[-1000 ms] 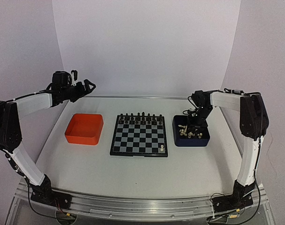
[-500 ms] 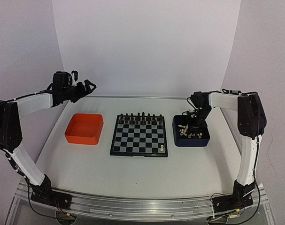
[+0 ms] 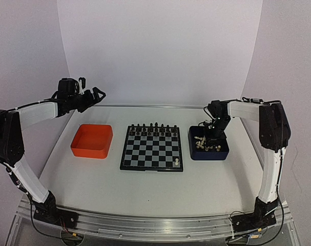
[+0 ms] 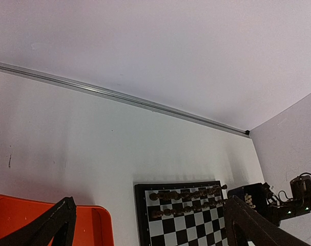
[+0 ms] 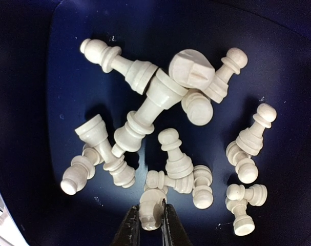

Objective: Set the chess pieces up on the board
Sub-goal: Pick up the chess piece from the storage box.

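Several cream-white chess pieces [image 5: 160, 118] lie in a heap in the dark blue tray [image 5: 37, 77]. My right gripper [image 5: 150, 218] reaches down into that tray [image 3: 209, 155] and is shut on one cream-white piece [image 5: 153, 204], pinched between both fingers. The board [image 3: 151, 168] lies at mid-table, with one white piece [image 3: 176, 162] on its near right corner and black pieces [image 3: 154, 129] along its two far rows. My left gripper [image 3: 91, 95] hangs open and high over the back left, holding nothing. In its wrist view its fingers [image 4: 55, 225] frame the board [image 4: 142, 225].
An orange tray [image 3: 92, 141] sits left of the board, seen also in the left wrist view as the orange tray [image 4: 22, 220]. The dark blue tray stands right of the board. White walls enclose the table on three sides.
The right gripper's jaws have closed around a cream-white piece in the dark blue tray. The left arm has not moved.
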Controlling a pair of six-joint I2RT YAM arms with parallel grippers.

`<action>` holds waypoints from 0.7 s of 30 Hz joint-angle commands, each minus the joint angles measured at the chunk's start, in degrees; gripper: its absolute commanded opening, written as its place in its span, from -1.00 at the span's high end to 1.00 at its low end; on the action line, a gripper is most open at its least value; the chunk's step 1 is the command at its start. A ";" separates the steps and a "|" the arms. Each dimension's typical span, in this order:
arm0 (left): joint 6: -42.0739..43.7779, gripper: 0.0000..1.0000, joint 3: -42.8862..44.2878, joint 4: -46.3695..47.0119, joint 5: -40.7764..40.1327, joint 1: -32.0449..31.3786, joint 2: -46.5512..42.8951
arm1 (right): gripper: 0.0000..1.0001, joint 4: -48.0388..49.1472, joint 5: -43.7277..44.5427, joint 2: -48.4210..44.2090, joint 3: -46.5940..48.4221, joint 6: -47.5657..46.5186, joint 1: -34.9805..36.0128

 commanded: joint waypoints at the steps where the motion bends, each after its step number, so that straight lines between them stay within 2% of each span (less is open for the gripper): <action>1: -0.58 -0.99 1.90 0.87 1.41 -0.38 0.61 | 0.78 -1.21 0.29 1.06 1.36 -1.15 0.04; 7: -0.58 -0.99 1.10 0.87 1.04 -0.47 -0.26 | 1.00 -1.20 0.56 0.86 1.14 -1.41 0.10; 21: -0.60 -0.99 -0.99 2.08 0.78 -0.58 -2.01 | 1.00 -1.24 -1.88 -4.78 1.66 -0.48 0.62</action>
